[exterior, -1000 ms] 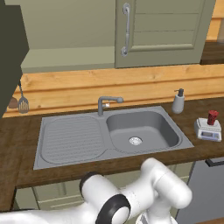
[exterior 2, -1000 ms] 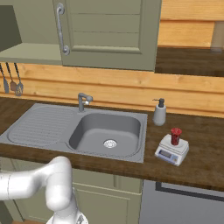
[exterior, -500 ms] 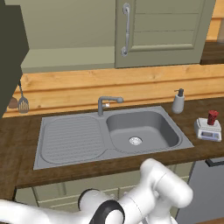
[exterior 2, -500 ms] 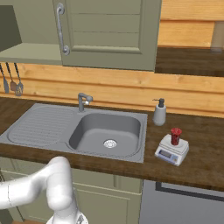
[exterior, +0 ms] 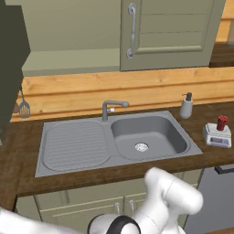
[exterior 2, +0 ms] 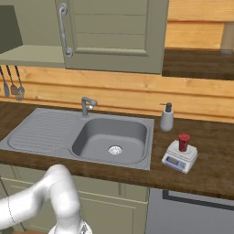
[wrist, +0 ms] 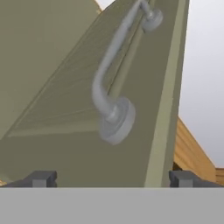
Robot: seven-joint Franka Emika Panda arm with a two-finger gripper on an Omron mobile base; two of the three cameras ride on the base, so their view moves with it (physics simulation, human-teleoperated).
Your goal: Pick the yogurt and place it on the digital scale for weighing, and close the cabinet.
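The yogurt (exterior 2: 183, 141) already stands upright on the digital scale (exterior 2: 179, 156), on the desk (exterior 2: 215, 164) right of the sink (exterior 2: 77, 136), just beside the soap dispenser (exterior 2: 167, 117). Left to do: the cabinet (exterior: 171, 34) door (wrist: 87, 100) (its left half looks open). The gripper (wrist: 111, 178) is spread wide, empty, facing the door's bar handle (wrist: 114, 74).

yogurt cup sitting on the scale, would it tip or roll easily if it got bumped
Probably tippy: the yogurt stands upright, taller than wide, on the small digital scale. Being cylindrical, it would likely roll once on its side, perhaps off the plate onto the counter. It looks small, so likely light and easily nudged.
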